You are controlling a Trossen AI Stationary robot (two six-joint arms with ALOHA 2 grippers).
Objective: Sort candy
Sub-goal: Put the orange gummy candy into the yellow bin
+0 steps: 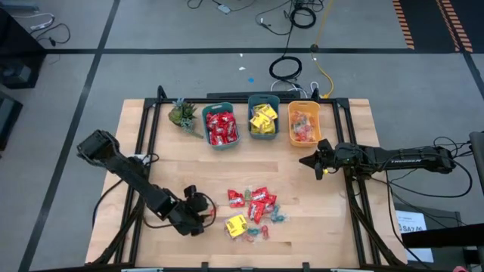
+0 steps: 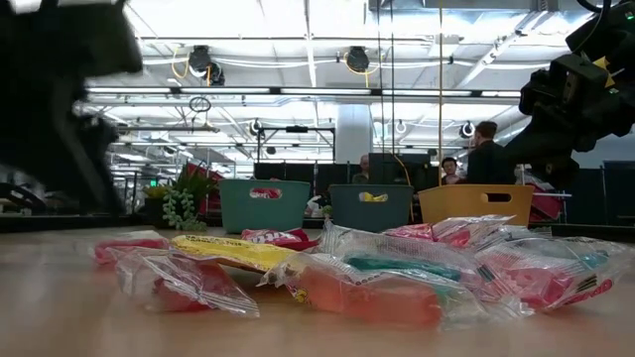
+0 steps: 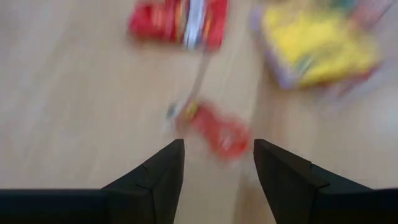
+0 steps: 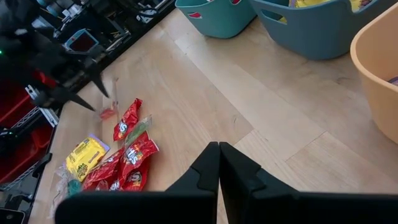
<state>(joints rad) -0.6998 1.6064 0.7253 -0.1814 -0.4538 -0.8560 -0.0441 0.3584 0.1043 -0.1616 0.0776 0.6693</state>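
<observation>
— Where do we stand?
— Our left tool (image 1: 203,217), jaws half open and empty, sits lower centre of the counter (image 1: 340,234); a small red candy (image 3: 217,129) lies just ahead between them, probably slanted.
— And the right tool (image 1: 308,160)?
— Shut, waiting far off by the orange bin (image 1: 303,125).

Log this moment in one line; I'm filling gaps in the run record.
left gripper: open, beside candy pile, nothing held | right gripper: shut, empty, near orange bin | sorting: unfinished

wood table (image 1: 151,136), 3 bins (image 1: 263,117), sm plant (image 1: 182,113), loose candy (image 1: 253,211)
</observation>
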